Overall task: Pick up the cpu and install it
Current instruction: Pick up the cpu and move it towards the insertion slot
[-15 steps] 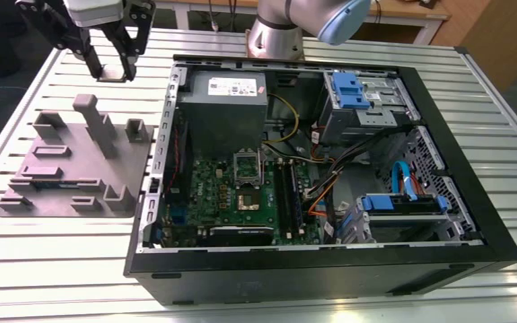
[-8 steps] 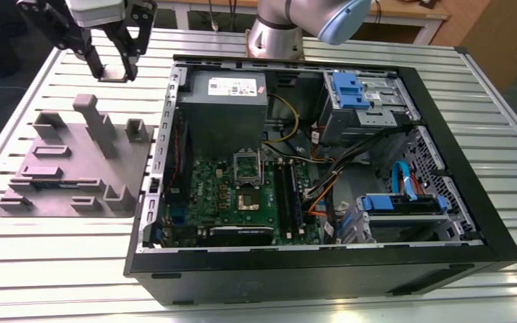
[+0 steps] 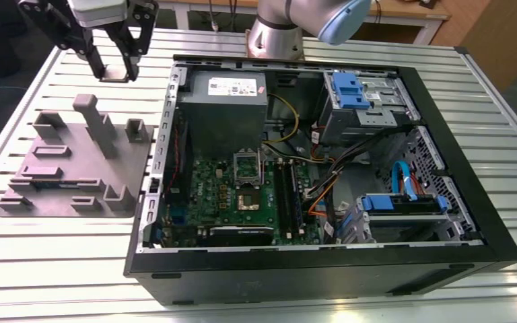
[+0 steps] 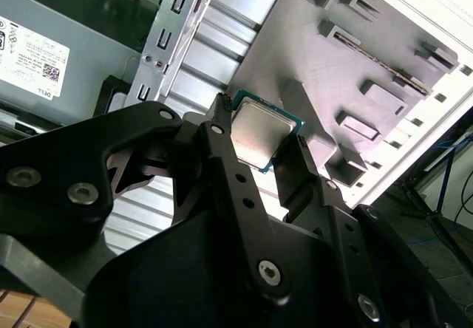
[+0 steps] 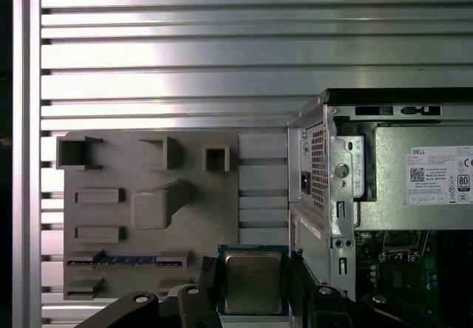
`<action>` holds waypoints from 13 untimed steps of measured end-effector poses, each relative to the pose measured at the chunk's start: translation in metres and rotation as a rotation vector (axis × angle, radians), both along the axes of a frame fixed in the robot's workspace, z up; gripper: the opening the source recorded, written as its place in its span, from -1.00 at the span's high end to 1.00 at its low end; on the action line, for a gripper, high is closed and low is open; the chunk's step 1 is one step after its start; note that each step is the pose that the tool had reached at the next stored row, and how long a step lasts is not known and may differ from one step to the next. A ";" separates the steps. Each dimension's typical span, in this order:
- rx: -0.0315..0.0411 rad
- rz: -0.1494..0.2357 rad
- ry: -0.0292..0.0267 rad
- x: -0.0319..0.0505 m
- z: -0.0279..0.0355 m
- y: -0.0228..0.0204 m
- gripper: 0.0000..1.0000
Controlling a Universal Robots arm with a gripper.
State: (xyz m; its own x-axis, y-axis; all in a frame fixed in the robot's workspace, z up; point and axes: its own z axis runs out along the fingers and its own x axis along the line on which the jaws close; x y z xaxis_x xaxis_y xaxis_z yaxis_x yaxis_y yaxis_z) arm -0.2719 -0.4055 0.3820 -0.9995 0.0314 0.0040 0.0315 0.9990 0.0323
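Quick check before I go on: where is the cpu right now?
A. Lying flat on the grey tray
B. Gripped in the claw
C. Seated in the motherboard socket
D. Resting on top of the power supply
B: in both wrist views the cpu sits clamped in the claw, held up near the grey tray and outside the computer case.

1 cpu (image 5: pixel 253 282), 1 claw (image 3: pixel 118 73), 1 grey tray (image 3: pixel 128 165), 1 computer case (image 3: pixel 330 269), 1 power supply (image 3: pixel 223 108)
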 end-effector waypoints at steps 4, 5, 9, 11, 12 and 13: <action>0.0000 0.000 0.0000 0.0009 0.0000 0.0000 0.06; 0.0000 0.000 0.0000 0.0010 0.0000 0.0000 0.06; 0.0000 0.000 0.0000 0.0018 0.0000 0.0000 0.06; 0.0000 0.000 0.0000 0.0022 0.0000 0.0000 0.06; 0.0000 0.000 0.0000 0.0024 0.0000 0.0000 0.06; 0.0000 0.000 0.0000 0.0027 0.0000 0.0000 0.06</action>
